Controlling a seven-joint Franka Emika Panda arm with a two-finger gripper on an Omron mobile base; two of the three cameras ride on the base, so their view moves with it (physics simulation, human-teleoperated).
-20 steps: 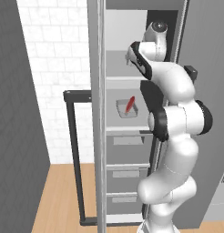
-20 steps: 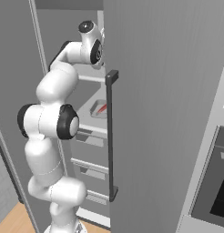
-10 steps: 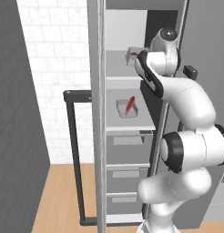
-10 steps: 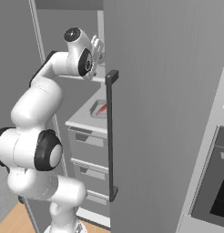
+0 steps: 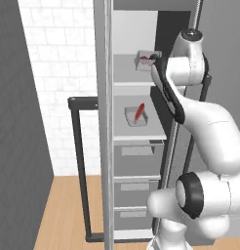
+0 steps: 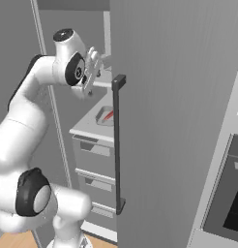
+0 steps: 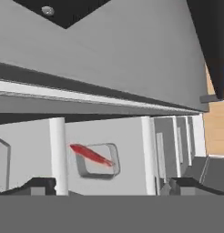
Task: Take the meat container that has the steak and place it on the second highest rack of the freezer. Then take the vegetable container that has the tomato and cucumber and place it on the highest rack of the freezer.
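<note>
Red steak (image 5: 139,112) lay in its tray (image 5: 135,117) on the lower white shelf, centre frame. At upper centre the vegetable container (image 5: 145,60) sat on the highest rack (image 5: 131,83); the gripper (image 5: 154,65) just beside it stood wide open, holding nothing

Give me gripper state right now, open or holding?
Gripper: open, holding nothing; it sits at the freezer's upper shelf, with the steak container lying on the shelf below.
</note>
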